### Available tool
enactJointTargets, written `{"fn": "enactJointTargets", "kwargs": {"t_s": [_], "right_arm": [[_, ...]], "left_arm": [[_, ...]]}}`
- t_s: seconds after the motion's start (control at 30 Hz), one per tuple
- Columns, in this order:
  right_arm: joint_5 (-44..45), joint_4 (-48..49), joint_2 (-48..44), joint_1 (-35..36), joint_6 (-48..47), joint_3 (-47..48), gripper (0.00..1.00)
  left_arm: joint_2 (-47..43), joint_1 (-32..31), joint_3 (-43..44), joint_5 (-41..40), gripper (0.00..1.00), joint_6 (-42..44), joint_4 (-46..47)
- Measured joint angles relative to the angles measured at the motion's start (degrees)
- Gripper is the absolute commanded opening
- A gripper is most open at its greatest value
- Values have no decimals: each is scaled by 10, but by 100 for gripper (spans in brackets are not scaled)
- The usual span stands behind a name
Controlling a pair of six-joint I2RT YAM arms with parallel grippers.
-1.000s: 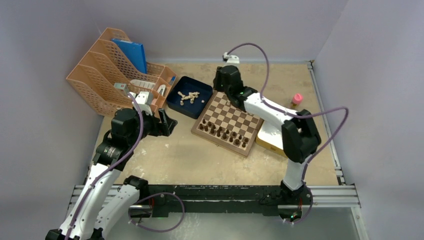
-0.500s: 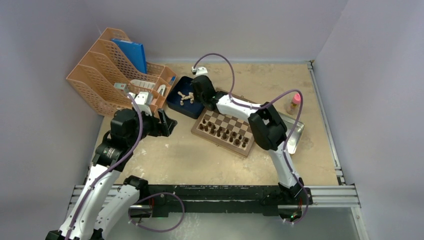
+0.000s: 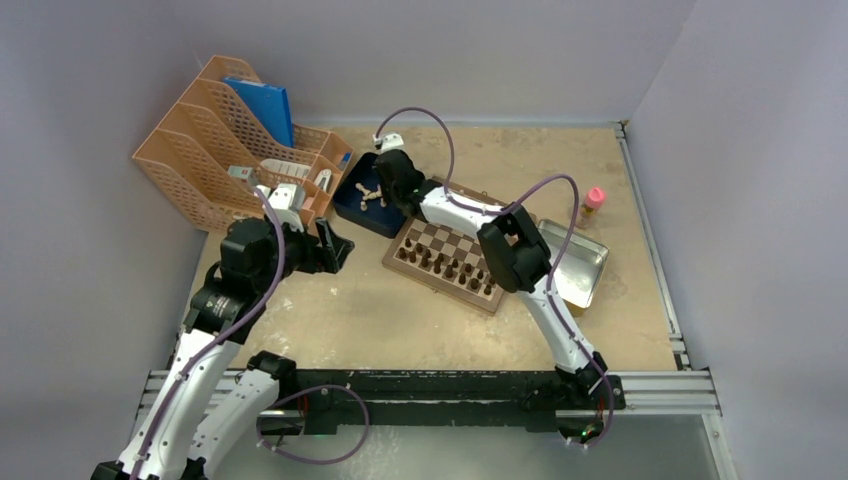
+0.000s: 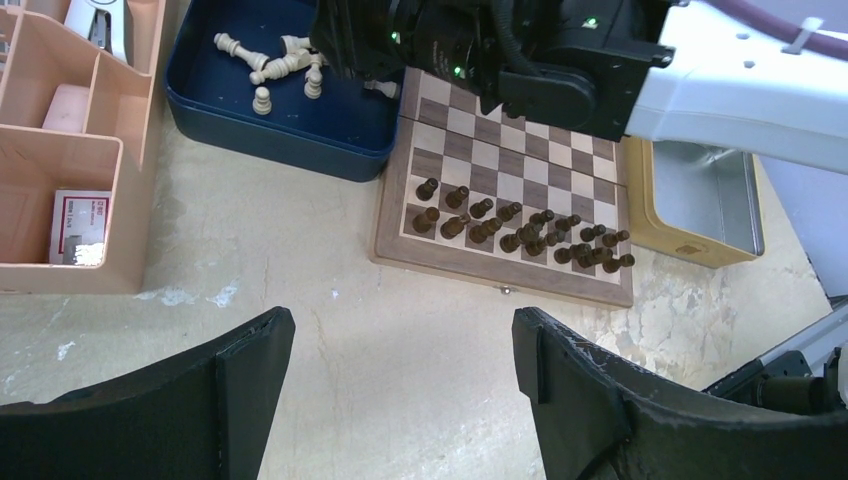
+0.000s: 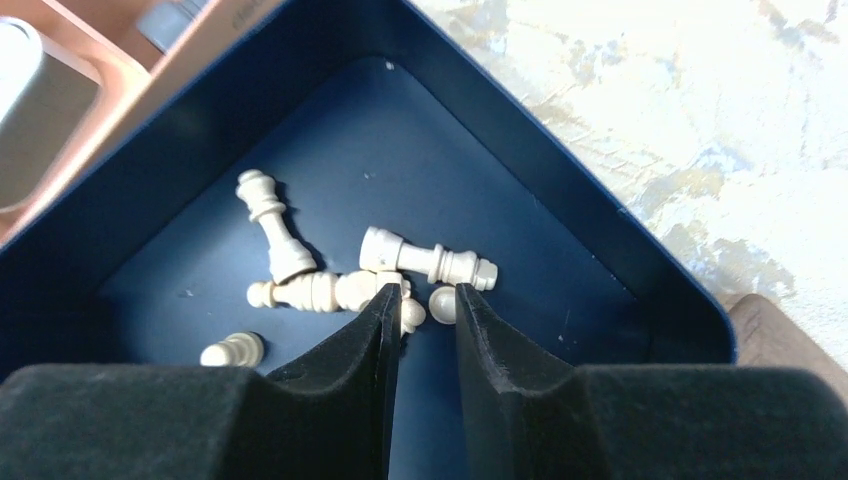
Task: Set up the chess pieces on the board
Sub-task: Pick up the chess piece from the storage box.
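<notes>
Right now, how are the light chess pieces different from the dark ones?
The light pieces are cream; the dark pieces are brown. The light pieces lie jumbled, mostly tipped over, in the blue tray; the dark pieces stand upright in rows on the board. Both are small chess pieces.

Plain, pale lilac-grey walls close in the table at the back and on both sides. The tabletop is a worn beige, mottled with whitish scuffs and patches. A silver metal rail runs along its near edge, and another runs up the right side. In the far left corner stands a peach mesh file organiser, with a blue folder upright in one slot. The light is soft and even, and the shadows are faint.
</notes>
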Motion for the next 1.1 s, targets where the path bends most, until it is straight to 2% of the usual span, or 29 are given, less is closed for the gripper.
{"fn": "enactJointTargets", "kwargs": {"t_s": [0.43, 1.1], "right_arm": [[13, -3, 14, 0, -5, 1, 29], [29, -11, 23, 0, -20, 8, 15]], "left_arm": [[3, 0, 0, 0, 80, 0, 0], [4, 0, 0, 0, 80, 0, 0]]}}
